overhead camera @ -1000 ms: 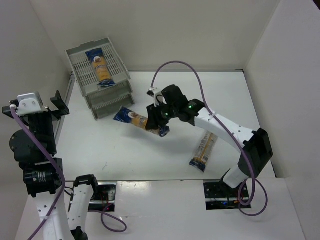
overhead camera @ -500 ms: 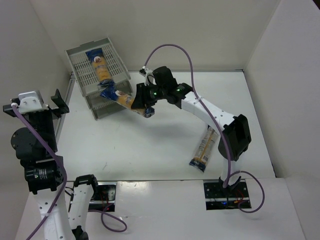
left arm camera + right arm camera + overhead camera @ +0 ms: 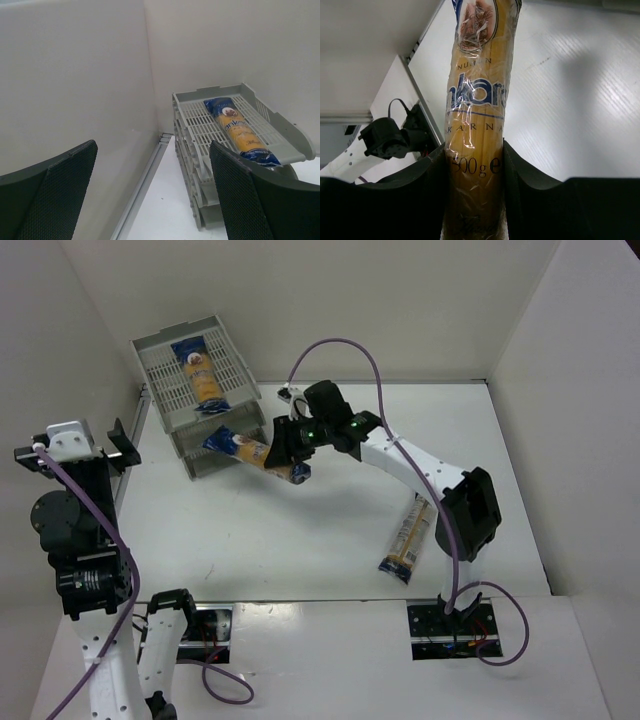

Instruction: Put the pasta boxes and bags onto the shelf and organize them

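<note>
The grey three-tier shelf (image 3: 163, 390) stands at the back left. One pasta packet (image 3: 203, 377) lies on its top tray. My right gripper (image 3: 285, 450) is shut on a second packet (image 3: 248, 448) and holds it tilted in the air, its far blue end at the front of the shelf's lower tiers. I cannot tell which tier. The right wrist view shows this packet (image 3: 477, 100) clamped between both fingers (image 3: 474, 150). A third packet (image 3: 408, 538) lies on the table at the right. My left gripper (image 3: 115, 445) is open and empty, left of the shelf (image 3: 210, 91), facing the top packet (image 3: 240, 132).
White walls enclose the table on the left, back and right. The shelf stands close to the left wall, with a metal rail (image 3: 145, 190) along the wall's foot. The right arm's purple cable (image 3: 345, 345) loops above the arm.
My right arm has carried the held packet from the middle of the table left and back to the shelf front. The left arm has shifted only slightly.
</note>
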You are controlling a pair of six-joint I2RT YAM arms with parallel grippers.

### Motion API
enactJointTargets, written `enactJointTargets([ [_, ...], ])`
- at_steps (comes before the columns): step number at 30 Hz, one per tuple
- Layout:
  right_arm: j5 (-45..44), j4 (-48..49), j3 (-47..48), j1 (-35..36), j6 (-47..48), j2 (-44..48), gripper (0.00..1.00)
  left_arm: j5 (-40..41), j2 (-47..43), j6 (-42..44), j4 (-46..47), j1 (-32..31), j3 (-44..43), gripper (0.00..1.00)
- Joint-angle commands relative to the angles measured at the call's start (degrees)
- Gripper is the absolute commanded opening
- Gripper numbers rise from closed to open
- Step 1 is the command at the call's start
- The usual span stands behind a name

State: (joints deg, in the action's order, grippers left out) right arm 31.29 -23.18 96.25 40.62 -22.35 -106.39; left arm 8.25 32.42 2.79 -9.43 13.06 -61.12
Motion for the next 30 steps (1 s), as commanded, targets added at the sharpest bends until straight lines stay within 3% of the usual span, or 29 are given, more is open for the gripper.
enactJointTargets([
  [1, 2.56, 8.76, -0.45, -0.19, -1.64, 5.06, 0.00, -0.52, 0.53, -0.58, 4.69, 0.39, -0.05, 1.00],
  [13, -0.26, 9.83, 14.40, -0.19, -5.77, -7.86, 0.00, -0.08, 0.01, -0.06, 4.69, 0.92, 2.06, 1.00],
  [22, -9.05, 7.19, 24.15, 0.42, -8.94, -16.64, 0.00, 0.45, 0.01, 1.70, 6.88, 0.92, 4.25, 1.00],
  [30, -16.42, 3.67, 40.32, 2.88, -13.59, -25.88, 0.00, 1.50, 1.67, 3.54, 10.05, 0.92, 5.83, 1.00],
])
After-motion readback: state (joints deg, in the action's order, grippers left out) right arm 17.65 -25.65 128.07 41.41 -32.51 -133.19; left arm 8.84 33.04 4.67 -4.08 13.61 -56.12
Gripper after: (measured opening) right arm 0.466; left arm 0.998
